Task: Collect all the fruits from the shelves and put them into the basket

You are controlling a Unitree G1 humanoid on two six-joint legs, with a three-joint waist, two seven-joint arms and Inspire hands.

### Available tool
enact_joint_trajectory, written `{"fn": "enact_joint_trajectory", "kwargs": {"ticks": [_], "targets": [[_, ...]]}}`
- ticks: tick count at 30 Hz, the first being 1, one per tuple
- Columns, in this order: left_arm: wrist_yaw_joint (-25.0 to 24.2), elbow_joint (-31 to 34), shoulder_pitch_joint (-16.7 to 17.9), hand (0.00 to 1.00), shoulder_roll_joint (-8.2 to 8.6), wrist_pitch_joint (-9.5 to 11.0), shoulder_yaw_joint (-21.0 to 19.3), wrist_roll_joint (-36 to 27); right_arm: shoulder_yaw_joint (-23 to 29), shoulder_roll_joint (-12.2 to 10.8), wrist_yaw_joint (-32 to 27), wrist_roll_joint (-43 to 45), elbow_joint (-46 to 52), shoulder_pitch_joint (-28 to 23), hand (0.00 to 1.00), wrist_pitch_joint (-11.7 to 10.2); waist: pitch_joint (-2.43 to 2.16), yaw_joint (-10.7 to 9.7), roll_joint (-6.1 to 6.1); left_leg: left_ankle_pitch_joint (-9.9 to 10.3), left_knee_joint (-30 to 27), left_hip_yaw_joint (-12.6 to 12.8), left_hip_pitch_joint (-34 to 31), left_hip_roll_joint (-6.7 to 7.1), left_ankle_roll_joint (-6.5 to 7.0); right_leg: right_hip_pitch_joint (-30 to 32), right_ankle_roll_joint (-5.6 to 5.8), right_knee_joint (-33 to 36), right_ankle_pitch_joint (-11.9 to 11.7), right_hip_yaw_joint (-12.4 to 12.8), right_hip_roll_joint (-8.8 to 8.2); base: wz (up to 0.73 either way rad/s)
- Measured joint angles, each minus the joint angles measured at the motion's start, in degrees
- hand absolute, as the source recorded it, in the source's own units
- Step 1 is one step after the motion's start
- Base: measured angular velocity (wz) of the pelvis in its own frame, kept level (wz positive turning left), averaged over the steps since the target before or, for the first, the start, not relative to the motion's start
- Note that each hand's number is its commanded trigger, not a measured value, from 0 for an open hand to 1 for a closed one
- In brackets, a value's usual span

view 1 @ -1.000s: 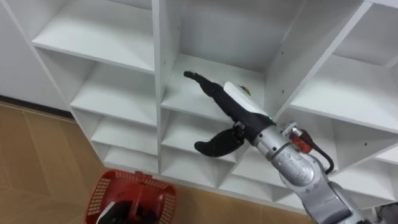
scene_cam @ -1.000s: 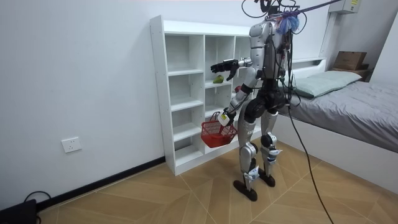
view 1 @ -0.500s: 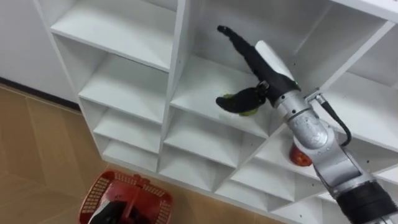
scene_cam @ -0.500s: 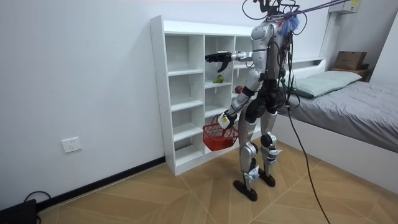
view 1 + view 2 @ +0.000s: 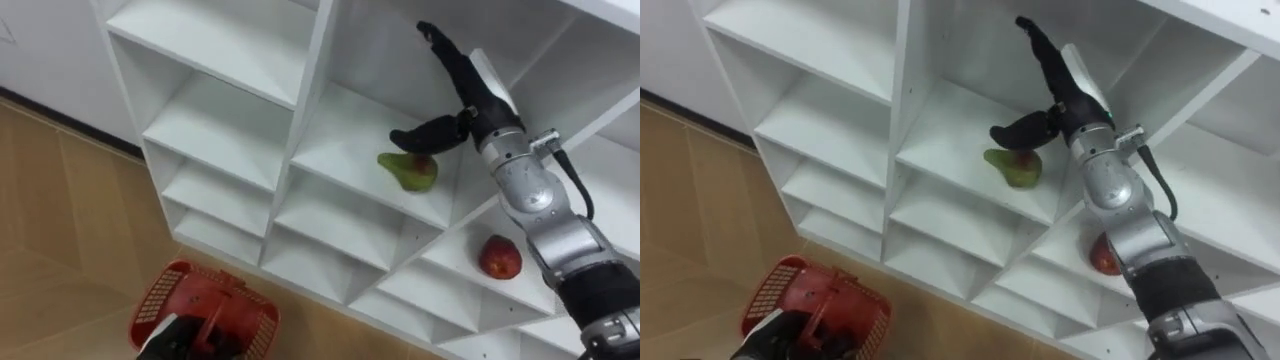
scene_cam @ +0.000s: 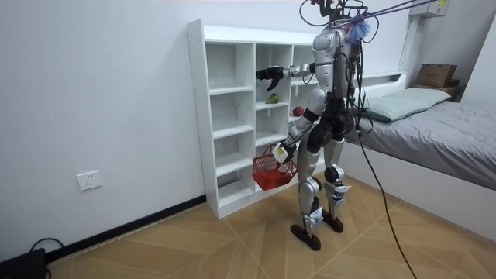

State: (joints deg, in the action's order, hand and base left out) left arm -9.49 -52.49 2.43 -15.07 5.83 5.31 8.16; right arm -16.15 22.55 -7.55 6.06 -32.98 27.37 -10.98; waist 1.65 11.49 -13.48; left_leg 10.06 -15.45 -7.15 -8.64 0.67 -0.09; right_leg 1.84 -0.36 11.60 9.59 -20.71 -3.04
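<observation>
A green pear lies on a shelf in the middle column of the white closet. My right hand reaches into that cubby just above the pear, open, with straight fingers pointing at the back wall and the thumb over the fruit. One cubby lower and to the right sits a red apple. At the bottom edge my left hand is shut on the handle of a red basket. In the room view I stand facing the closet, right arm raised, basket at thigh height.
The other cubbies in sight are bare white shelves. Wooden floor lies below the closet. A bed stands behind me on the room view's right, and a wall socket sits low on the room view's left.
My right hand has risen and gone deeper into the cubby, from level with the pear to above it, uncovering the fruit. The head camera has shifted; the apple has come clear of the arm in the left eye view.
</observation>
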Motion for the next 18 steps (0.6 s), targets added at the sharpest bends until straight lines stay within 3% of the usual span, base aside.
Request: {"fn": "enact_joint_trajectory", "kwargs": {"ticks": [2,8,14,18], "targets": [[-0.13,1.28,0.04,1.0,-0.42,-1.19,0.03,0.1,-0.41,0.17,-1.12,-1.49,-1.77,0.57,0.0,0.6,-0.03,0.15,-0.43,-0.01,-0.32,-0.09,-0.79,0.04,0.0,0.58,0.0,0.0,0.0,-0.07,-0.01,0.02],[-0.08,3.55,-0.32,1.0,-1.82,-1.64,0.15,1.21,-0.62,0.27,-1.89,-4.37,-5.62,1.14,0.0,1.07,0.12,0.34,-1.59,0.07,-1.72,-1.04,-1.88,0.12,-0.05,0.47,0.0,0.04,0.0,-1.43,-0.05,0.09],[0.01,5.4,-0.41,1.0,-2.08,-1.66,0.42,1.31,-0.76,0.35,-1.68,-5.75,-12.52,3.03,0.0,1.1,0.69,1.57,-1.03,0.39,-3.28,-1.42,-3.93,0.19,0.03,1.37,-0.03,0.14,-0.02,-1.38,0.04,0.06],[0.0,5.41,-0.34,1.0,-2.15,-1.78,0.38,1.49,-0.74,0.35,-1.25,-5.72,-14.13,3.03,0.0,1.21,0.77,2.09,-0.91,0.36,-3.52,-1.67,-4.72,0.2,0.01,1.94,-0.13,0.17,-0.08,-1.36,0.09,0.04]]}}
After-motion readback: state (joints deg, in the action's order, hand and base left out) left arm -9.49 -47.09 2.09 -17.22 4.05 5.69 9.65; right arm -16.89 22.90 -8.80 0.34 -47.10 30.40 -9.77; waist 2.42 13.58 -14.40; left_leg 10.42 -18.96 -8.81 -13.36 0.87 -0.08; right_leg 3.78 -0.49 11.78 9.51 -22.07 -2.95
